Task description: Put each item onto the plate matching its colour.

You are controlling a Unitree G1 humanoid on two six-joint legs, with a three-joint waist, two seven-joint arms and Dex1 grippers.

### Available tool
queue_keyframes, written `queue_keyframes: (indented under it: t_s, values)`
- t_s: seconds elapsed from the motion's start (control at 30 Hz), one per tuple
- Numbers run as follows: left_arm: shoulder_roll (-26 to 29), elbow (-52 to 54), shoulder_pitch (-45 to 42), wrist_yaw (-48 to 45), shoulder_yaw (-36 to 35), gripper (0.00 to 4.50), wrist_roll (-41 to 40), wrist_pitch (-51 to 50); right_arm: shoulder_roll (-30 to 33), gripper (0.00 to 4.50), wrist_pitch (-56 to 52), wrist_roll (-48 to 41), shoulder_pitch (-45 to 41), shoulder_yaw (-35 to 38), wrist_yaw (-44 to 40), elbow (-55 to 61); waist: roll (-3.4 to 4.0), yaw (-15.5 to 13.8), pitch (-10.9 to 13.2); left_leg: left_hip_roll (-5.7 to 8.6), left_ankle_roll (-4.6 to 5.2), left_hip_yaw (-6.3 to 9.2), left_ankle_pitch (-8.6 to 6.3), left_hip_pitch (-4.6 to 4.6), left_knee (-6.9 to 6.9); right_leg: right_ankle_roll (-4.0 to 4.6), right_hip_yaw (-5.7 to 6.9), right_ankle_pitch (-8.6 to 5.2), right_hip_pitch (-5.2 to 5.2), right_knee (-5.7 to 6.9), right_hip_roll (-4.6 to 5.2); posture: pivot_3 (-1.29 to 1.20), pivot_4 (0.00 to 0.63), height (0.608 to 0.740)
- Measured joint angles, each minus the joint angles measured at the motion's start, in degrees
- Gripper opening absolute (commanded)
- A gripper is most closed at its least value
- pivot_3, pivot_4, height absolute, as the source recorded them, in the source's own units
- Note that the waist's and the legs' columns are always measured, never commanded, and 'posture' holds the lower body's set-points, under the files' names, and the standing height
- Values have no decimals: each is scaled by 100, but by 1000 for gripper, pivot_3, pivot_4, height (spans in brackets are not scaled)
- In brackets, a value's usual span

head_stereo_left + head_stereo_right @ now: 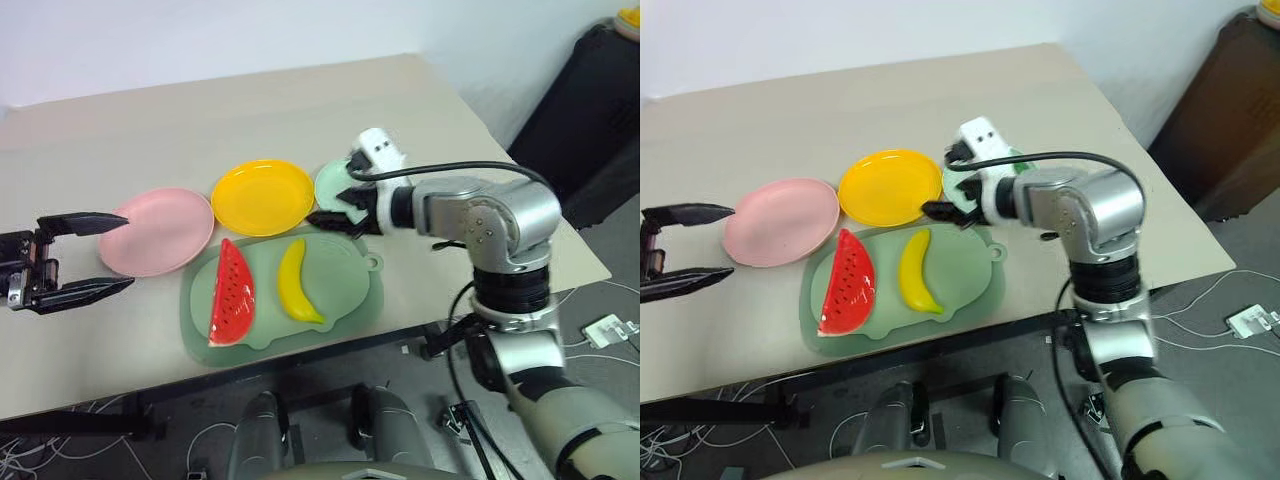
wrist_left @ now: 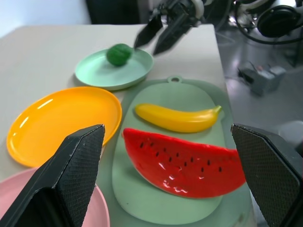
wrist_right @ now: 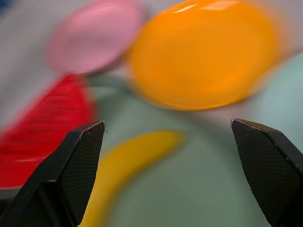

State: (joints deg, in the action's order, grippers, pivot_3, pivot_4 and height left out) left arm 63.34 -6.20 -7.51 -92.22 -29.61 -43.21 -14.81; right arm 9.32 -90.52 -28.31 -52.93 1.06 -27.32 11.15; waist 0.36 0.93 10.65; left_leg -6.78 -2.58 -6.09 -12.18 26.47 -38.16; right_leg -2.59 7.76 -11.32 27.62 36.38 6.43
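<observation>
One item is sorted: the dark green fruit (image 2: 118, 54) sits on the mint plate (image 2: 113, 71). Your right gripper (image 1: 340, 207), jaws apart and empty, hangs over the board's (image 1: 350, 300) far edge beside that plate. The banana (image 1: 296, 282) and watermelon wedge (image 1: 232, 295) lie side by side on the board, near each other. Take the banana next: bring the jaws down across its middle, clear of the wedge, then carry it to the yellow plate (image 1: 263, 196). Your left gripper (image 1: 88, 258), jaws wide and empty, hovers just beside the pink plate (image 1: 160, 230); use it for the wedge.
</observation>
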Motion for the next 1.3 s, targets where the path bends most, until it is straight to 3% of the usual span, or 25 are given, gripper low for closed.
queue_keyframes:
  t_s: [0.5,1.07,1.17,1.3]
  values:
    - [51,-403,-179,-8,620,4500,-3,426,-1301,4492,-158,-221,577,92,2615,-472,-3,4,-2,0,4,-2,4,5,2,3,0,3,-2,-8,-1,0,150,677]
    - [2,-509,-405,-8,857,4500,1,507,-1382,4492,-149,-1466,780,-316,4012,-614,-7,7,-4,0,6,1,4,-2,2,-8,0,-4,-12,-9,-1,0,150,677]
    - [-36,-505,-409,-8,860,4500,1,502,-1389,3868,-120,-1452,748,-405,4114,-675,-10,8,-6,-1,5,2,4,-8,1,-11,0,-7,-18,-9,-1,0,150,677]
    - [-47,-505,-467,-8,862,4500,6,498,-1375,2564,-75,-1301,749,-516,4111,-747,-19,7,-11,-1,-3,4,-1,-9,1,-10,0,-6,-19,-10,-1,0,150,677]
